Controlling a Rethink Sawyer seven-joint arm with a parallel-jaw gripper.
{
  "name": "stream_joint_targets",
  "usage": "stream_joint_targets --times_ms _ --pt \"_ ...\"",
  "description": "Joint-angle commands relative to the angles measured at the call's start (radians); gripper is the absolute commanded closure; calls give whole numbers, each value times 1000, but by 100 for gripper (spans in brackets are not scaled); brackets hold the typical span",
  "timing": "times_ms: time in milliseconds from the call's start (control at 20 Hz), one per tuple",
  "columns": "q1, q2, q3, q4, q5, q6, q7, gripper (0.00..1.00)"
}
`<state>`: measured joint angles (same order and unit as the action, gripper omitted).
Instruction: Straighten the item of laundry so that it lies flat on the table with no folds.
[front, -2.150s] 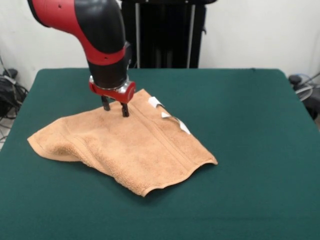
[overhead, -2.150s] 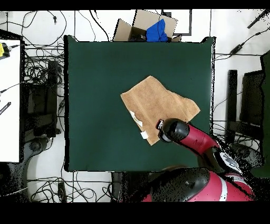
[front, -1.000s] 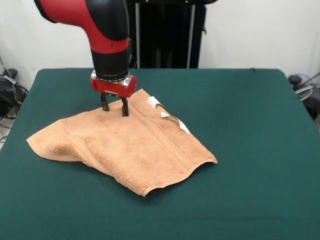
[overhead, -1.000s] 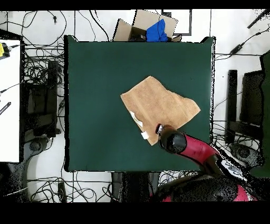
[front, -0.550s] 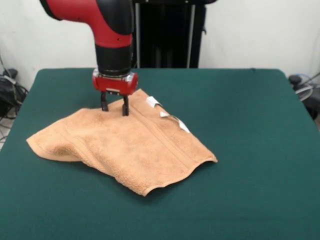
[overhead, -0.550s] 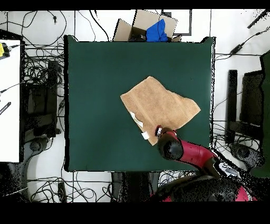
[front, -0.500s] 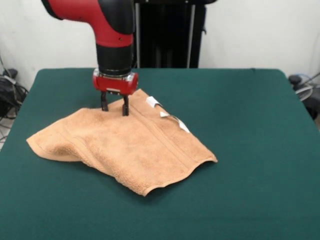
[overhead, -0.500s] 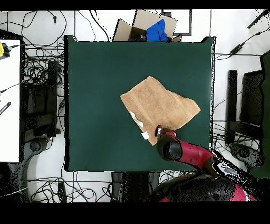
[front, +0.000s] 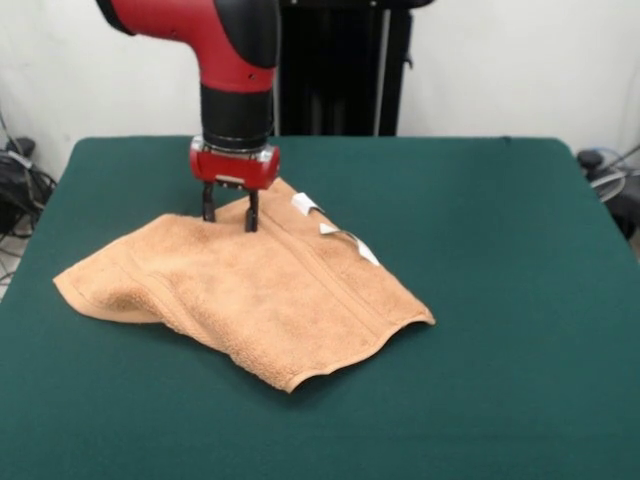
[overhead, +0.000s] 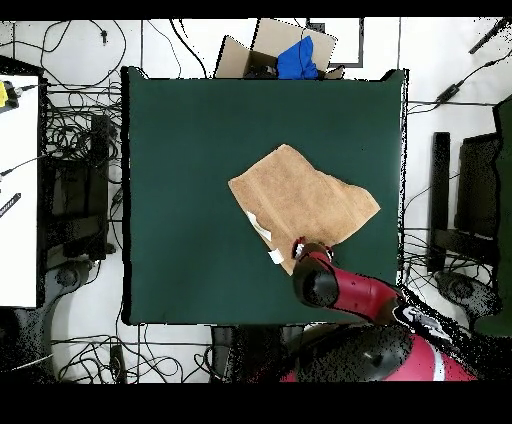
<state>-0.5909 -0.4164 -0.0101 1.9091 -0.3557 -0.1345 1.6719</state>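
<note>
The orange-tan towel lies rumpled on the green table, with a fold at its left end and a lifted front edge. Two white tags sit on its far right edge. In the overhead view the towel lies right of the table's middle. My gripper stands over the towel's far corner, its two dark fingers open, tips touching or just above the cloth and holding nothing. In the overhead view the arm hides the gripper at the towel's corner nearest the robot.
A cardboard box with blue cloth sits beyond the table's far edge in the overhead view. Cables lie on the floor around the table. A black stand rises behind the table in the front view.
The gripper has turned a little in place over the towel's far corner. The arm above it has swung more upright. The towel has not moved.
</note>
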Motion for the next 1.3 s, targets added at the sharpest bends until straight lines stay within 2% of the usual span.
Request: stream_joint_targets --times_ms 50,550,750,950,1300 --pt "13 316 -87 -314 74 -18 113 0" --pt "-29 329 -19 -375 110 121 103 0" --pt "-3 345 -30 -415 142 148 113 0" --pt "1 341 -35 -417 119 167 102 0" --pt "-81 319 57 -340 40 213 65 0"
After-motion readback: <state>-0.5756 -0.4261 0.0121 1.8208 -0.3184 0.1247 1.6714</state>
